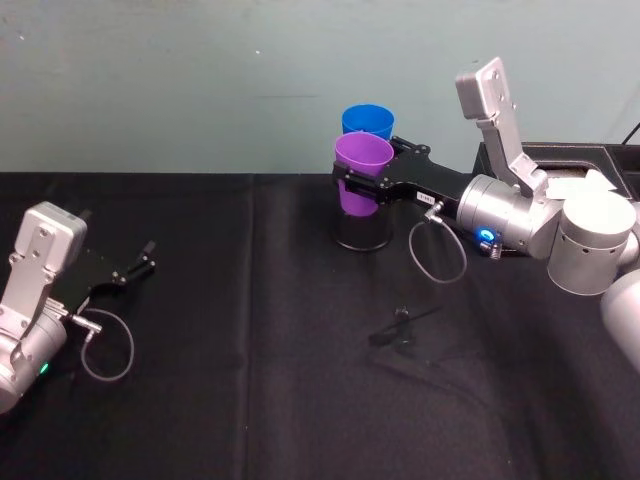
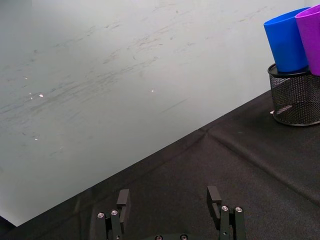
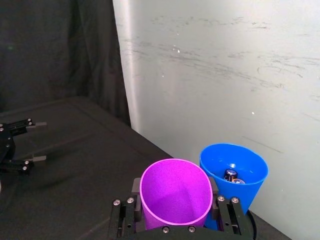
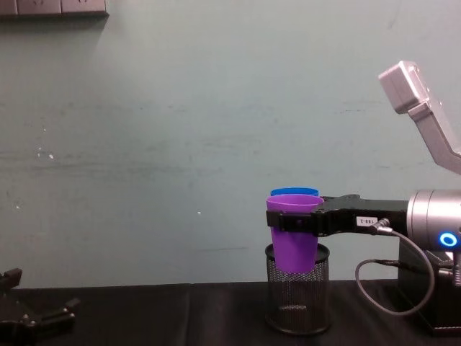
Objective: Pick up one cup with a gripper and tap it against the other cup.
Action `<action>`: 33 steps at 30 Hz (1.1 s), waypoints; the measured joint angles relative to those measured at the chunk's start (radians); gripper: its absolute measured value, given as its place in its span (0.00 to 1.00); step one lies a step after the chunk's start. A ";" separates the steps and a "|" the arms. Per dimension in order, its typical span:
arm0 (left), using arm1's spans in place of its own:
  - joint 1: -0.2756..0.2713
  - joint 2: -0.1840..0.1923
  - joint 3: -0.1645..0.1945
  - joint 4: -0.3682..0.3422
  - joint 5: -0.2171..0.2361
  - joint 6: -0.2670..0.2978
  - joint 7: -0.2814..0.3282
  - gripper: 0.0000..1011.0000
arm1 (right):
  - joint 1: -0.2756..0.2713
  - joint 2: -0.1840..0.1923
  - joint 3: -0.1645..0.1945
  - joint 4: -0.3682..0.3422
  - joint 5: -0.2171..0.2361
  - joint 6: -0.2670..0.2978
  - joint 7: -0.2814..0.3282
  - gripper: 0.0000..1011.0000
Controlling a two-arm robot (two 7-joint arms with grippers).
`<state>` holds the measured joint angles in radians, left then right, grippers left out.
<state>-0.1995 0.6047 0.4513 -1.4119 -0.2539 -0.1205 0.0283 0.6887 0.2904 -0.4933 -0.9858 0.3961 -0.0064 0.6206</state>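
Note:
The purple cup hangs above the table, and my right gripper is shut on it just below the rim, its fingers on either side of the purple cup. Just behind it stands the blue cup, its base on top of a black wire-mesh pen holder. In the chest view the purple cup covers most of the blue cup. The two rims are side by side; I cannot tell whether they touch. Small dark objects lie inside the blue cup. My left gripper rests open at the table's left.
The black-clothed table ends at a pale wall close behind the cups. A small black clip lies on the cloth in front of the mesh holder. A dark box sits at the back right, behind my right arm.

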 joint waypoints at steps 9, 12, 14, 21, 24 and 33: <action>0.000 0.000 0.000 0.000 0.000 0.000 0.000 0.99 | 0.007 -0.007 0.003 0.008 -0.004 0.000 0.000 0.73; 0.000 0.000 0.000 0.000 0.000 0.000 0.000 0.99 | 0.010 -0.010 0.004 0.012 -0.004 0.000 0.000 0.73; 0.000 0.000 0.000 0.000 0.000 0.000 0.000 0.99 | 0.012 -0.012 0.004 0.015 -0.005 0.000 0.000 0.73; 0.000 0.000 0.000 0.000 0.000 0.000 0.000 0.99 | 0.018 -0.016 0.006 0.020 -0.006 0.001 0.001 0.73; 0.000 0.000 0.000 0.000 0.000 0.000 0.000 0.99 | 0.021 -0.018 0.006 0.024 -0.007 0.003 0.001 0.73; 0.000 0.000 0.000 0.000 0.000 0.000 0.000 0.99 | 0.021 -0.019 0.006 0.026 -0.006 0.005 0.002 0.73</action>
<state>-0.1995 0.6047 0.4514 -1.4119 -0.2538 -0.1205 0.0283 0.7099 0.2715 -0.4873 -0.9601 0.3899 -0.0017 0.6224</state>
